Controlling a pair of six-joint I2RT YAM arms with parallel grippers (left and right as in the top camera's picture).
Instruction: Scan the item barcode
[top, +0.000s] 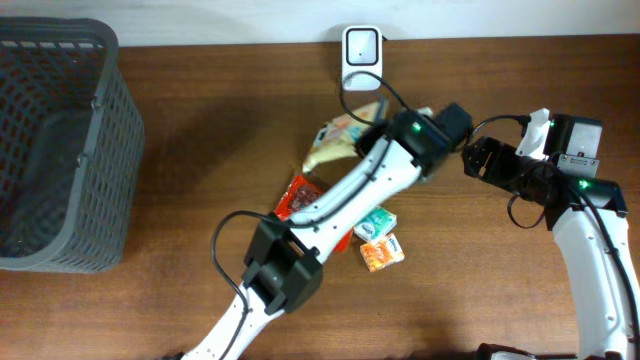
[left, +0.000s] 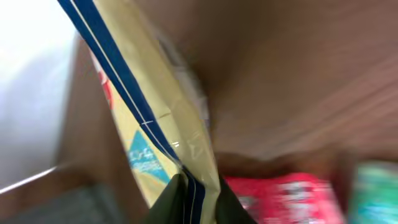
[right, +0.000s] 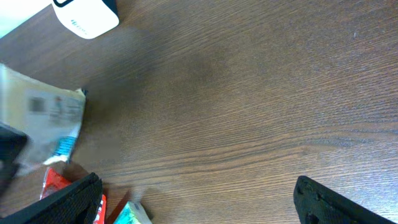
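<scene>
A pale yellow pouch (top: 340, 140) with a blue edge is the item, held just in front of the white scanner (top: 360, 48) at the table's back edge. My left gripper (top: 373, 130) is shut on it. In the left wrist view the pouch (left: 149, 118) runs up from the two dark fingers (left: 168, 202), which pinch its lower edge. My right gripper (top: 476, 160) stands open to the right of the pouch, holding nothing. Its wrist view shows the pouch (right: 43, 124) blurred at the left with a small barcode patch facing it, and the scanner (right: 87, 15) at the top left.
A red packet (top: 300, 195), a teal packet (top: 375, 222) and an orange packet (top: 382, 252) lie mid-table under the left arm. A grey mesh basket (top: 60, 150) fills the left side. Bare wood lies in front of the right gripper (right: 199, 205).
</scene>
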